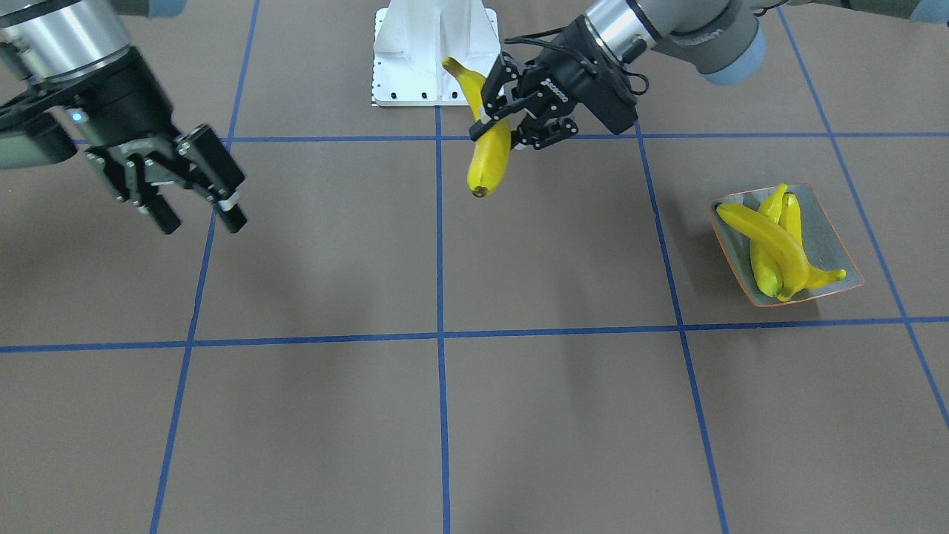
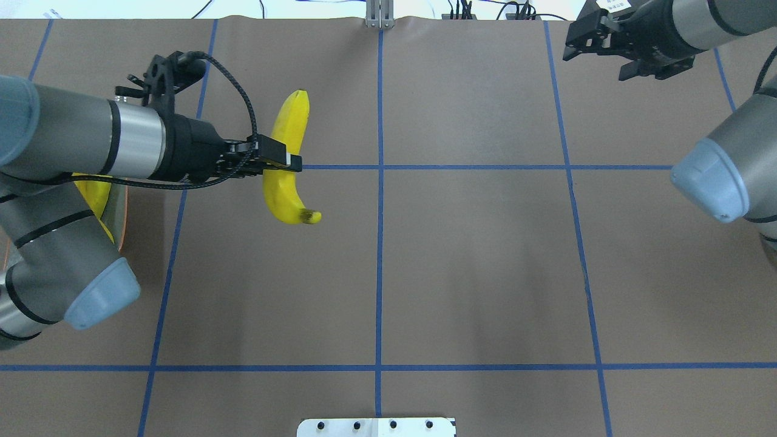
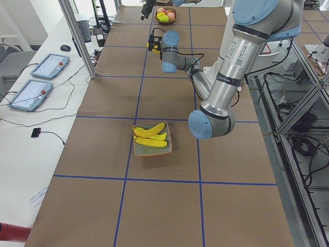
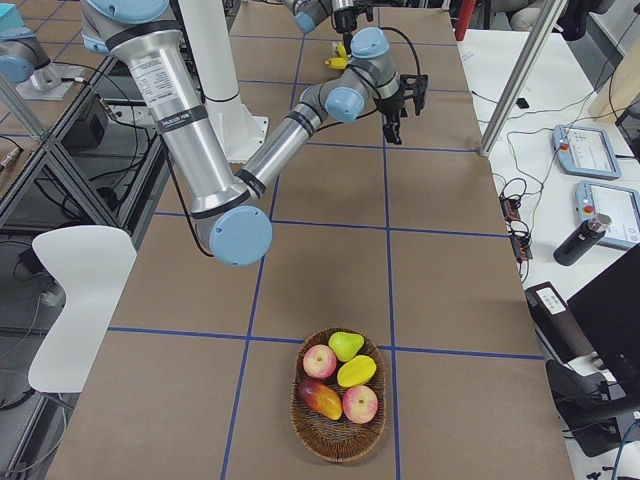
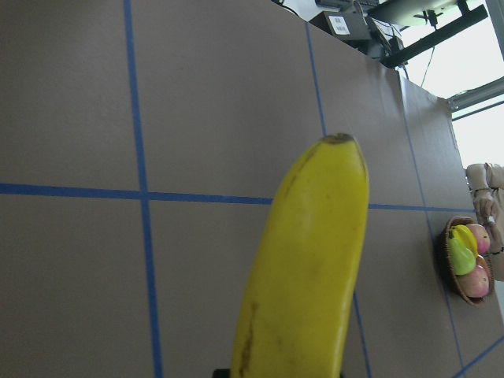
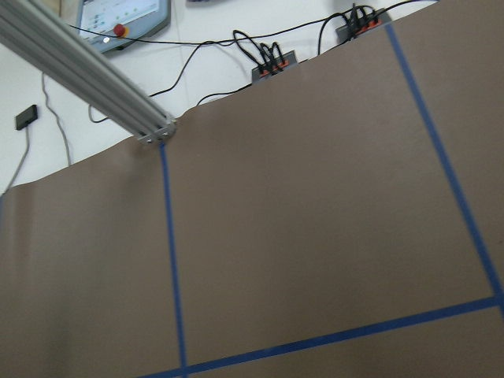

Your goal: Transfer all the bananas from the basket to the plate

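My left gripper (image 1: 498, 127) is shut on a yellow banana (image 1: 490, 159) and holds it above the table near the robot's base; the banana hangs tip down. The overhead view shows the banana (image 2: 284, 194) crosswise in the jaws. It fills the lower middle of the left wrist view (image 5: 307, 276). The grey-green plate (image 1: 834, 245) with an orange rim holds three bananas (image 1: 771, 241), off to my left. My left arm mostly hides it in the overhead view (image 2: 123, 212). My right gripper (image 1: 202, 221) is open and empty, above the table.
A wicker basket (image 4: 318, 438) at the table's right end holds apples (image 4: 320, 361) and other yellow and green fruit; no banana shows in it. The white robot base (image 1: 434, 52) stands at the table's edge. Blue tape lines grid the brown table.
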Robot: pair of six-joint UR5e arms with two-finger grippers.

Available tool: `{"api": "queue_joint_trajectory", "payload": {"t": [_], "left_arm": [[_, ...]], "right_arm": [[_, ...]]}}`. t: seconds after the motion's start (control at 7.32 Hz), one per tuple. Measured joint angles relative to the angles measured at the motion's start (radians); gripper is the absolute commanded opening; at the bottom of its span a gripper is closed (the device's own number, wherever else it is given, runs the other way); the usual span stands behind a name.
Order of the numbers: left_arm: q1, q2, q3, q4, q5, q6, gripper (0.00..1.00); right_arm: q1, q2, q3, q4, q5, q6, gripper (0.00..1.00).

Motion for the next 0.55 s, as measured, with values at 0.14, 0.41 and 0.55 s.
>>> {"api": "queue_joint_trajectory", "payload": {"t": [0.14,0.41,0.55], "left_arm": [[-0.055,0.071,0.0,0.001,-0.044,0.125,0.0],[-0.148,0.209,0.005,0.011,-0.088,0.425,0.0],[-0.177,0.262,0.014,0.013,-0.08,0.583,0.0]], "right_arm": [[0.046,-0.044,-0.017,-0.008,0.013,-0.121,1.0],[0.139,-0.132,-0.044,-0.007,0.057,-0.336,1.0],[0.165,-0.156,-0.049,-0.006,0.068,-0.388,1.0]]}}
